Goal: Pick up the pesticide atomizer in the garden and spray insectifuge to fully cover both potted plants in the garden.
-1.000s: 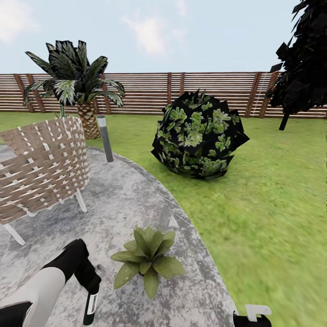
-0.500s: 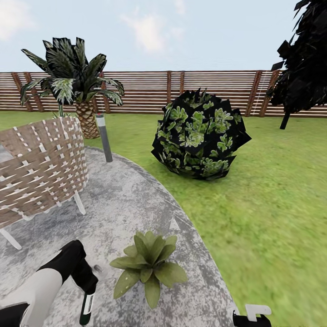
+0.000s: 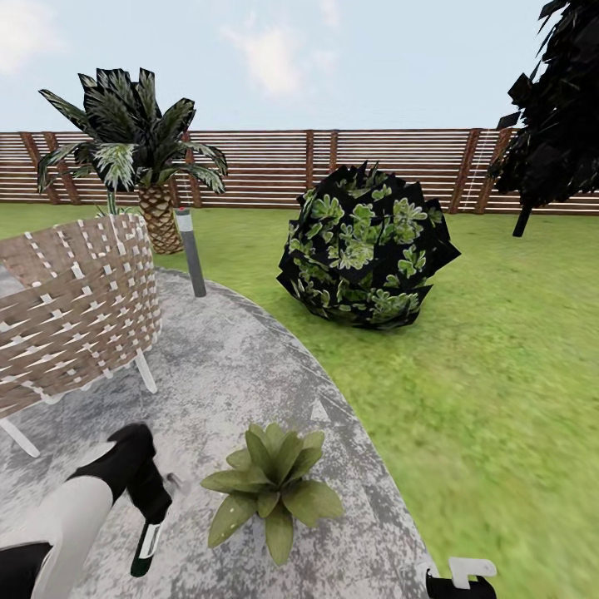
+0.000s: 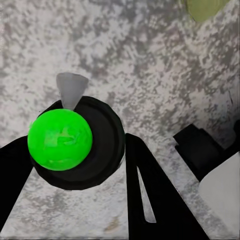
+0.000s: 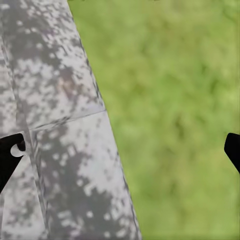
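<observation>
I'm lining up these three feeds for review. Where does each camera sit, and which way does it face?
Head view: on the robot's head, looking forward and down over the paved patio, one potted plant, chair, bush and fence; left arm at lower left.
Left wrist view: on the left arm, looking down along the left gripper shut on the pesticide atomizer.
Right wrist view: on the right arm, looking down at paving edge and grass; fingertips wide apart.
Shared: all show the paving.
</observation>
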Tool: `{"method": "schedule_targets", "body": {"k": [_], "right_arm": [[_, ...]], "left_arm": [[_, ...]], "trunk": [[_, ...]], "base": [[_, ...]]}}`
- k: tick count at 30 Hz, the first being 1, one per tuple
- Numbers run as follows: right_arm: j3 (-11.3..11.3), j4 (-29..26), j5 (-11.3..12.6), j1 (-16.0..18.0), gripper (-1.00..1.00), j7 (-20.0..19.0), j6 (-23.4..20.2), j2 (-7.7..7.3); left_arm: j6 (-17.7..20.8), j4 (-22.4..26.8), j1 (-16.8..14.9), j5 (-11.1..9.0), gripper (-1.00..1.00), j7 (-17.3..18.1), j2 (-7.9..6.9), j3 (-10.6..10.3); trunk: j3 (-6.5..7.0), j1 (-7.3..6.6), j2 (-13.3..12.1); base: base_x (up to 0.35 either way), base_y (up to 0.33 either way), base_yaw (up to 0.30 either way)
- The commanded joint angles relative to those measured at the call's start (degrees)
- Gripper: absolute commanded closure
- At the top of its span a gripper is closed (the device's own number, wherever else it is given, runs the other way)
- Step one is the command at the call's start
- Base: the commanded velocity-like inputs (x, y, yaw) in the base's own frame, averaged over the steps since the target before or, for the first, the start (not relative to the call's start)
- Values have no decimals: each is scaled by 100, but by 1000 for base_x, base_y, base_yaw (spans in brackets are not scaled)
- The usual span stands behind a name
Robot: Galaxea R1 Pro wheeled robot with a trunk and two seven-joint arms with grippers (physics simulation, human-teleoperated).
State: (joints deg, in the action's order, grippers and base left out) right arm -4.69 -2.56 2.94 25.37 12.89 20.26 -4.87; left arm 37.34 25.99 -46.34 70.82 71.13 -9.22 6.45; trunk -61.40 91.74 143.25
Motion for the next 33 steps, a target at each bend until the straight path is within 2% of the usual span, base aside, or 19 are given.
{"method": "schedule_targets", "body": {"k": [1,7,17,18,23,28,30,33], "right_arm": [[-47,4,31,3,-100,21,13,3],[-41,14,25,3,-100,25,13,-13],[-40,12,26,3,-100,29,10,-17],[-40,9,29,3,-100,30,7,-10],[-44,2,31,3,-100,26,4,16],[-41,1,31,3,-100,30,10,15],[-40,1,31,3,-100,30,12,18],[-44,4,31,4,-100,28,12,21]], "left_arm": [[49,-20,8,84,100,36,2,45],[54,-49,84,130,100,6,47,57],[54,-62,105,94,100,-102,73,83],[54,-58,179,92,100,-125,66,84],[54,-57,420,56,100,-522,42,97],[68,-58,474,23,100,-605,43,131],[71,-21,476,-50,100,-608,49,141],[72,25,476,-328,100,-609,51,158]], "trunk": [[-6,-1,2],[-26,-1,2],[-26,-1,2],[-26,-1,2],[-26,-1,2],[-26,-1,2],[-26,-1,2],[-26,-1,2]], "base": [[0,0,29],[93,42,56],[68,40,1],[106,43,0],[143,121,-42],[14,13,-128],[1,1,-12],[0,0,10]]}}
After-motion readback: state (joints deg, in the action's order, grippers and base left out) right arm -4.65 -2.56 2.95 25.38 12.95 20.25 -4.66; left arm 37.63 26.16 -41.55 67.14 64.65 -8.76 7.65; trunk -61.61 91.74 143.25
